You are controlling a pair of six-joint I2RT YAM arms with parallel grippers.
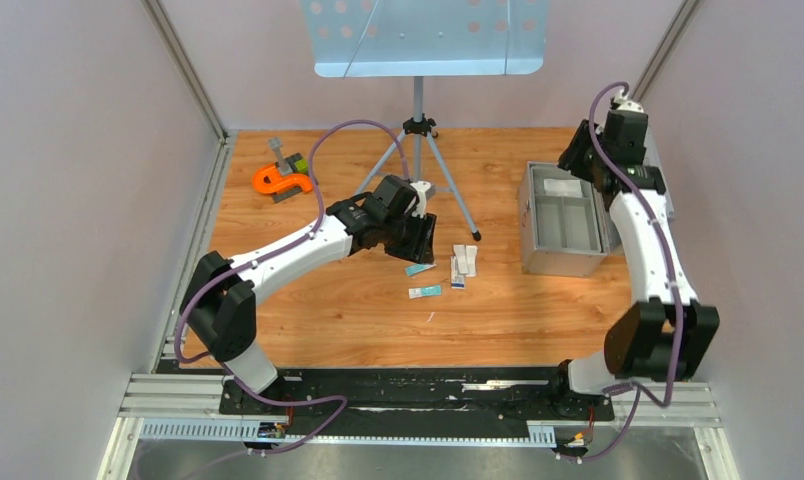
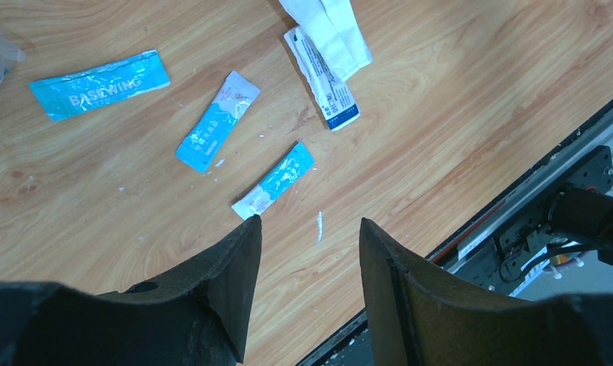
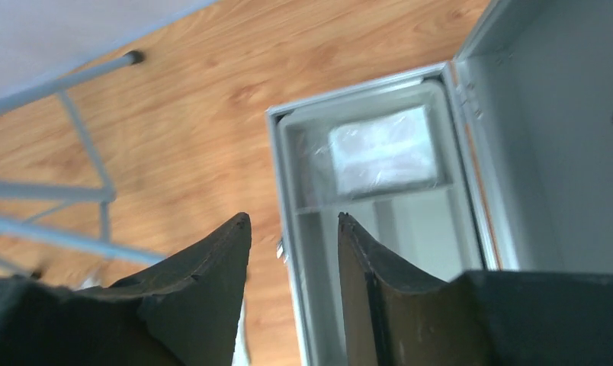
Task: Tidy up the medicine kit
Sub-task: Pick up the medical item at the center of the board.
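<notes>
Your broadest surface is the wooden table [image 1: 358,320]. Take the open grey case [image 1: 563,262] standing on it as your mark for everything else; its lid is raised on the side away from the table's middle. Behind and to the left of the case, as the overhead camera sees it, the music stand [image 1: 425,35] rises on a tripod, with one leg ending near the case's left wall but apart from it. Your left arm stretches across the table toward the case. The left gripper [image 2: 311,225] hangs well to the left of the case, above the loose packets, its fingers moderately apart with nothing between them. Your right gripper [image 3: 294,217] hovers above the far end of the case, fingers likewise parted and empty. Far to the left of the case, toward the back of the table, lies the orange clamp [image 1: 281,180]. Inside the case, the far compartment holds a clear packet [image 3: 383,149]. On the table left of the case, and closest to it, the white packets [image 2: 328,30] overlap, with a printed packet [image 2: 322,80] touching them. Further from the case lie three teal sachets, each apart from the others: the long sachet [image 2: 99,84], the middle sachet [image 2: 216,121], and the small sachet [image 2: 274,180] just ahead of your left fingertip.
</notes>
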